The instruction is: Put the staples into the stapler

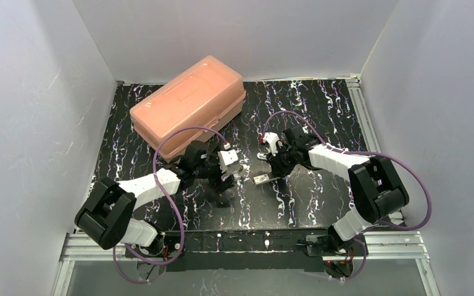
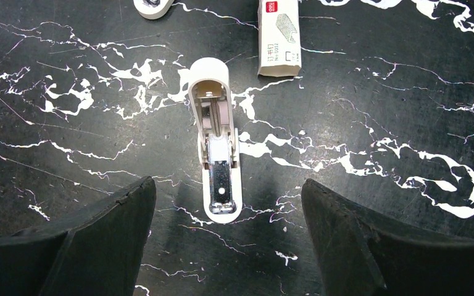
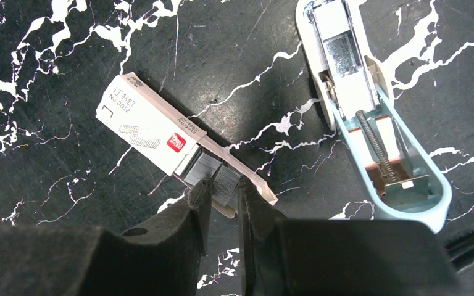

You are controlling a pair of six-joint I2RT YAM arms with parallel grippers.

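Note:
The stapler [image 2: 217,142] lies hinged open on the black marbled table, its metal channel facing up. It is just ahead of my left gripper [image 2: 228,182], which stands wide open with nothing between its fingers [image 2: 99,240]. In the right wrist view the stapler [image 3: 370,123] shows a spring and an empty channel. To its left the small white staple box [image 3: 145,129] has its tray slid out. My right gripper [image 3: 222,182] is shut on a silvery strip of staples [image 3: 225,179] at the tray's end. From above, the left gripper [image 1: 231,174] and right gripper [image 1: 276,168] face each other mid-table.
A large peach plastic case [image 1: 188,108] sits at the back left of the table. The staple box [image 2: 279,37] lies beyond the stapler, and a small white rounded piece [image 2: 153,6] shows at the frame's top edge. White walls enclose the table.

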